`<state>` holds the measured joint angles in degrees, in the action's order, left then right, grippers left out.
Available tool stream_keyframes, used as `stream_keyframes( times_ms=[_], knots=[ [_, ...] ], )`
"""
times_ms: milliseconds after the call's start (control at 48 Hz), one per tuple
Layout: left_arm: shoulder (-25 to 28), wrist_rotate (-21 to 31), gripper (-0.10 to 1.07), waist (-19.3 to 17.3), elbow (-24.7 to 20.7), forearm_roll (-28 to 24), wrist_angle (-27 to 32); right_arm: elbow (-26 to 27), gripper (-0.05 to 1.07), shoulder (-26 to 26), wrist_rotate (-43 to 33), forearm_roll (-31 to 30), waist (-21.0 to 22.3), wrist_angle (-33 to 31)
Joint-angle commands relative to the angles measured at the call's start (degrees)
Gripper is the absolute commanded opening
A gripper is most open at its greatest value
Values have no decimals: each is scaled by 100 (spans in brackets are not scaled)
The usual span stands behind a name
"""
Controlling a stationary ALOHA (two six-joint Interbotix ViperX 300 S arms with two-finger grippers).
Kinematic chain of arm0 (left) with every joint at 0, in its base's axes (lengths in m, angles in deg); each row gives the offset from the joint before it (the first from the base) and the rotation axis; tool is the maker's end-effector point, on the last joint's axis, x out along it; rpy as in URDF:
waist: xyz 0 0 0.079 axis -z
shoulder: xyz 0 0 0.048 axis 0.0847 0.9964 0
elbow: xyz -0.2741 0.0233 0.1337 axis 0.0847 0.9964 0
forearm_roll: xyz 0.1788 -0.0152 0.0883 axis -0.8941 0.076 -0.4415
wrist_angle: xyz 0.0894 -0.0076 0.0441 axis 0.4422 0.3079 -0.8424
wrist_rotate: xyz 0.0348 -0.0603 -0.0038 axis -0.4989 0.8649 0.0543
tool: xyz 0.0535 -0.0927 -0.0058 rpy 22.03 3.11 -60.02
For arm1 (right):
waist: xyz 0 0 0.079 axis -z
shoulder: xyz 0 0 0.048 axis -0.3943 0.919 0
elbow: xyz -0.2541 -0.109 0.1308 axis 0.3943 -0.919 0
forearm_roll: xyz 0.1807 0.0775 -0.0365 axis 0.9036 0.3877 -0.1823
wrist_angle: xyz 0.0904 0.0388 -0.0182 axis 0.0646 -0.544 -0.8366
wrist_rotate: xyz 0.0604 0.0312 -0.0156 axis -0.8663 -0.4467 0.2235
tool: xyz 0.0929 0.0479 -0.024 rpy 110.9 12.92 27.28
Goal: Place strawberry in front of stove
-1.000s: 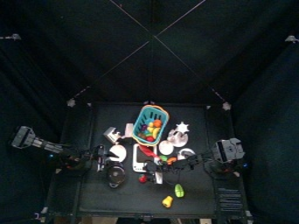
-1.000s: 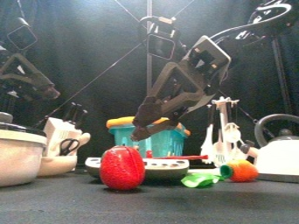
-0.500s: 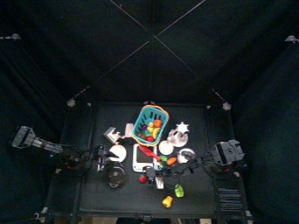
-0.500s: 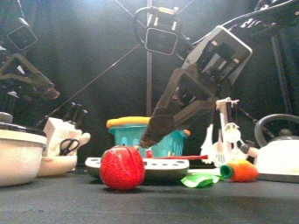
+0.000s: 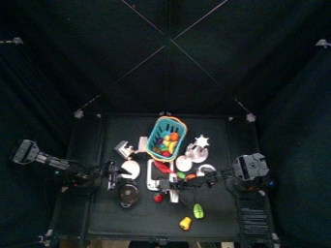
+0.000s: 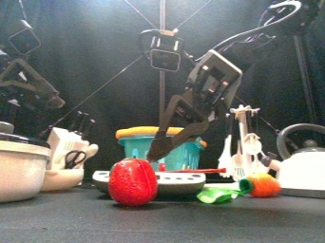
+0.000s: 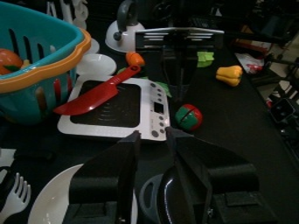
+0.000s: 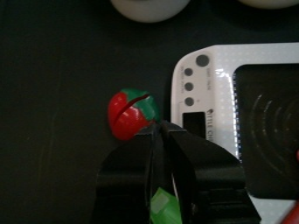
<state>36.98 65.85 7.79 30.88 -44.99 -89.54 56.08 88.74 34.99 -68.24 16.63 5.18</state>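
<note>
The strawberry (image 8: 131, 114), red with a green cap, lies on the black table just off the front edge of the white toy stove (image 8: 251, 96). My right gripper (image 8: 163, 129) hangs over that edge, its tips beside the strawberry; the jaws stand a narrow slit apart with nothing between them. In the front view the strawberry (image 6: 132, 181) rests on the table before the stove (image 6: 178, 178), with the right gripper (image 6: 155, 152) above and behind it. From above, the strawberry (image 5: 159, 198) shows below the stove (image 5: 158, 174). My left gripper (image 7: 156, 144) hangs above the table's left, mostly open and holding nothing.
A teal basket (image 5: 168, 137) of toy food stands behind the stove. A green piece (image 5: 198, 209) and a yellow piece (image 5: 185, 224) lie near the front. A kettle (image 6: 305, 161) stands at the right, a pot (image 6: 19, 169) at the left, and a red knife (image 7: 100, 87) lies on the stove.
The right gripper's jaws have drawn much closer together, and the right arm has shifted a little above the stove. The strawberry and the left arm have not moved.
</note>
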Motion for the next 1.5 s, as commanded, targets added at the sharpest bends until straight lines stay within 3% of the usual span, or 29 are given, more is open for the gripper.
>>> stream_keyframes(
  times_ms=[0, 1479],
  knots=[
    [9, 0, 72, 0, -123, 9, -18, 167, 56, -62, 0, -62, 18, 18],
    [18, 0, 72, 0, -123, 53, -18, 738, 56, 396, 9, -308, -18, 53]
  ],
)
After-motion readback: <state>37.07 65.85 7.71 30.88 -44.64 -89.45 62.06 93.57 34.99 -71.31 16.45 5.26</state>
